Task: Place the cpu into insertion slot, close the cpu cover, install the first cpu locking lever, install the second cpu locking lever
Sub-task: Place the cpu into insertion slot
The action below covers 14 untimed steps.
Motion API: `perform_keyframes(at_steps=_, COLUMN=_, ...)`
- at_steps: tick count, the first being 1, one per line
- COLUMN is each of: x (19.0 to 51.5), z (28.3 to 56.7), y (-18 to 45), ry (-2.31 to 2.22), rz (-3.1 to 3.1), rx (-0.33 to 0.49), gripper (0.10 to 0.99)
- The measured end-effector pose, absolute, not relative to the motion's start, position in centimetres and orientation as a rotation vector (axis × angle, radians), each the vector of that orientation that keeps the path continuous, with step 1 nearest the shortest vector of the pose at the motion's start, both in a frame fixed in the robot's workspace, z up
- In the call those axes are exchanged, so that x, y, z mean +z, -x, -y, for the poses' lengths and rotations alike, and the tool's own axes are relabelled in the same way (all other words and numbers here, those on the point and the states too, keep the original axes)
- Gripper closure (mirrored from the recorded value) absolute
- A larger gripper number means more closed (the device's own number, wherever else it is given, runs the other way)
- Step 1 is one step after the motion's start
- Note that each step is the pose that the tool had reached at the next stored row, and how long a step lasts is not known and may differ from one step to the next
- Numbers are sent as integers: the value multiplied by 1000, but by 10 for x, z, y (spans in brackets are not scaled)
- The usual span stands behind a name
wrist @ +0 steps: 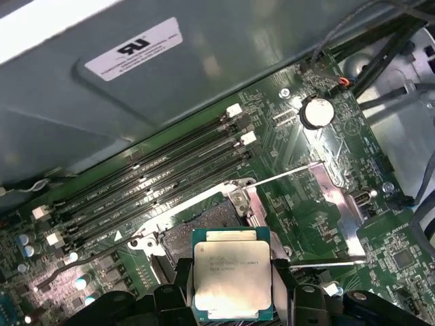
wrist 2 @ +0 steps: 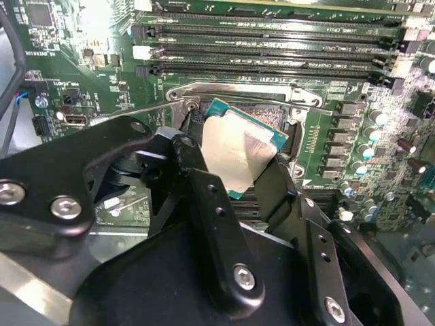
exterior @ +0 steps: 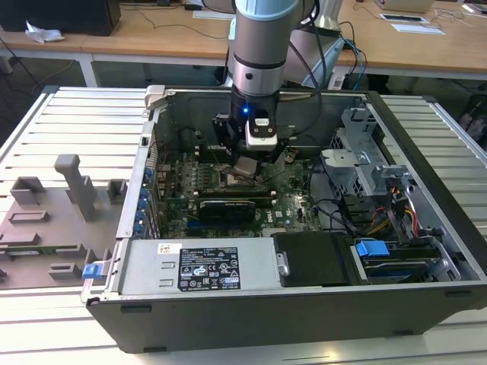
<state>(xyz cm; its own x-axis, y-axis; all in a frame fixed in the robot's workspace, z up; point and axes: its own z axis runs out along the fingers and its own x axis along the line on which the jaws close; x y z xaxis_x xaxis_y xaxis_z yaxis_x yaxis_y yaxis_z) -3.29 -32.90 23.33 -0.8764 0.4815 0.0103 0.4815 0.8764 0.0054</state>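
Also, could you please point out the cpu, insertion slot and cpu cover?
the cpu (wrist: 232,275), first wrist view, its metal top.
the insertion slot (wrist: 196,221), first wrist view, dark pin field.
the cpu cover (wrist: 338,204), first wrist view, silvery frame bar.

Silver-topped cpu (wrist: 231,282) tilted just above open insertion slot (wrist: 198,225), cpu cover (wrist: 340,204) raised

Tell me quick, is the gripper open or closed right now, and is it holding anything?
Gripper: closed on the cpu, holding it by two opposite edges near the insertion slot, not seated in it.
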Motion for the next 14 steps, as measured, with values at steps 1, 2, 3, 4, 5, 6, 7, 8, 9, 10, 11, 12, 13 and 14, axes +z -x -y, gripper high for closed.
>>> perform_keyframes(at_steps=1, x=233, z=329, y=33, ry=814, rz=3026, rx=-12, gripper=541)
perform_keyframes(at_steps=2, x=233, z=329, y=33, ry=832, rz=3021, rx=-12, gripper=541)
perform_keyframes(at_steps=3, x=233, z=329, y=33, ry=855, rz=3015, rx=-11, gripper=541)
perform_keyframes(at_steps=4, x=233, z=329, y=33, ry=886, rz=3006, rx=-8, gripper=541)
perform_keyframes(at_steps=5, x=233, z=329, y=33, ry=901, rz=3002, rx=-6, gripper=541)
perform_keyframes(at_steps=6, x=233, z=329, y=33, ry=915, rz=2998, rx=-4, gripper=541)
perform_keyframes(at_steps=7, x=233, z=329, y=33, ry=939, rz=2992, rx=1, gripper=541)
perform_keyframes(at_steps=8, x=233, z=329, y=33, ry=965, rz=2984, rx=2, gripper=541)
perform_keyframes(at_steps=9, x=233, z=329, y=33, ry=984, rz=2978, rx=3, gripper=541)
perform_keyframes(at_steps=10, x=233, z=329, y=33, ry=996, rz=2974, rx=4, gripper=541)
perform_keyframes(at_steps=11, x=233, z=329, y=33, ry=1013, rz=2969, rx=4, gripper=541)
perform_keyframes(at_steps=12, x=233, z=329, y=33, ry=1037, rz=2960, rx=5, gripper=541)
perform_keyframes(at_steps=13, x=233, z=329, y=33, ry=1051, rz=2955, rx=5, gripper=541)
perform_keyframes(at_steps=14, x=233, z=329, y=33, ry=1072, rz=2948, rx=6, gripper=541)
